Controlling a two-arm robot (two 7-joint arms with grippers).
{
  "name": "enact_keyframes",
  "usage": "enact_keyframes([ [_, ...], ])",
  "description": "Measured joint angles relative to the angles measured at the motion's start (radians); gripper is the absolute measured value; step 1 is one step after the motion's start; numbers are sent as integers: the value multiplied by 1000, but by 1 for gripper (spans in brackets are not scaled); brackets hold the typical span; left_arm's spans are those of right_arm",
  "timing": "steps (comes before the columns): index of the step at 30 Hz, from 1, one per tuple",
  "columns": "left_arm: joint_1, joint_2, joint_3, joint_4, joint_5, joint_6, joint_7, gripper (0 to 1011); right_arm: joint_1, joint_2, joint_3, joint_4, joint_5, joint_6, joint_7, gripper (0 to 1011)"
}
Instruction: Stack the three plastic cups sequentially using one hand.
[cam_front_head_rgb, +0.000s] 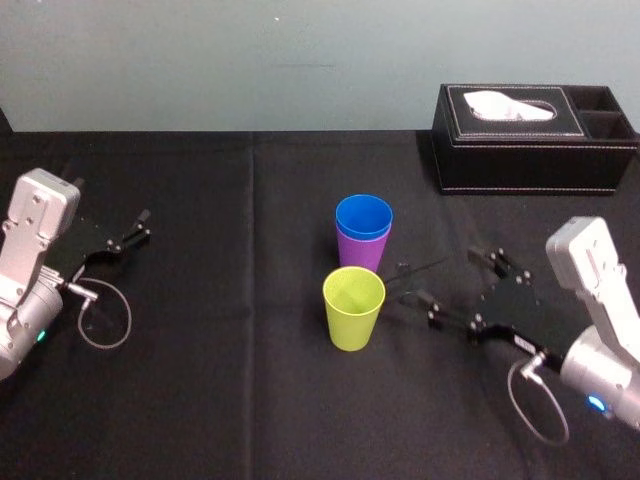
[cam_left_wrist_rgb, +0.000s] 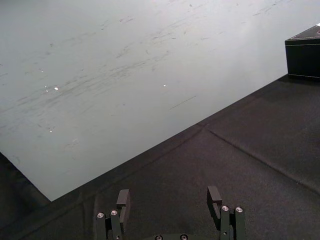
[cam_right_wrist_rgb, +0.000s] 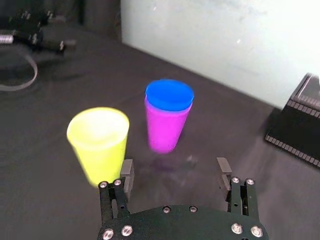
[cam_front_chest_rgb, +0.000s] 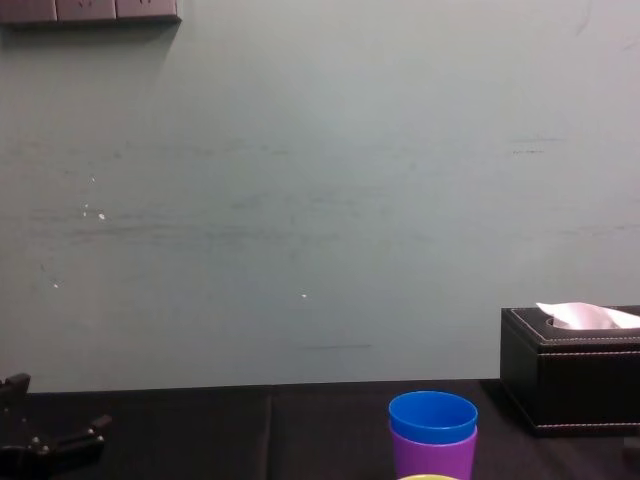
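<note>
Blue cup (cam_front_head_rgb: 364, 215) sits nested in the purple cup (cam_front_head_rgb: 360, 252); the yellow-green cup (cam_front_head_rgb: 354, 305) stands at their 6 o'clock. Right gripper (cam_front_head_rgb: 405, 283) — jaws spread — sits at its 3 o'clock: pinch the tapered wall gently, lift clear, lower straight. Left gripper (cam_front_head_rgb: 140, 226) is parked far off at 9 o'clock, jaws apart.

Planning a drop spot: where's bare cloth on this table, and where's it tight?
Free: black cloth between the parked left gripper and the yellow-green plastic cup, plus the strip in front of it. Tight: open right gripper beside it, blue plastic cup nested in purple plastic cup behind. Far right: black tissue box.
</note>
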Motion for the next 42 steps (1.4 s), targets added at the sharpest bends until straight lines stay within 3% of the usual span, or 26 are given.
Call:
enact_keyframes([
  [7, 0, 0, 0, 0, 0, 0, 0, 1011, -46, 11, -14, 31, -8, -37, 47, 1000],
  [13, 0, 0, 0, 0, 0, 0, 0, 1011, -39, -3, -41, 53, -6, -57, 77, 1000],
  [20, 0, 0, 0, 0, 0, 0, 0, 1012, 6, -30, -80, 95, 17, -88, 122, 1000],
  [30, 0, 0, 0, 0, 0, 0, 0, 1011, 62, -64, -116, 142, 70, -87, 149, 1000],
  [42, 0, 0, 0, 0, 0, 0, 0, 1011, 113, -92, -158, 171, 68, -86, 136, 1000],
])
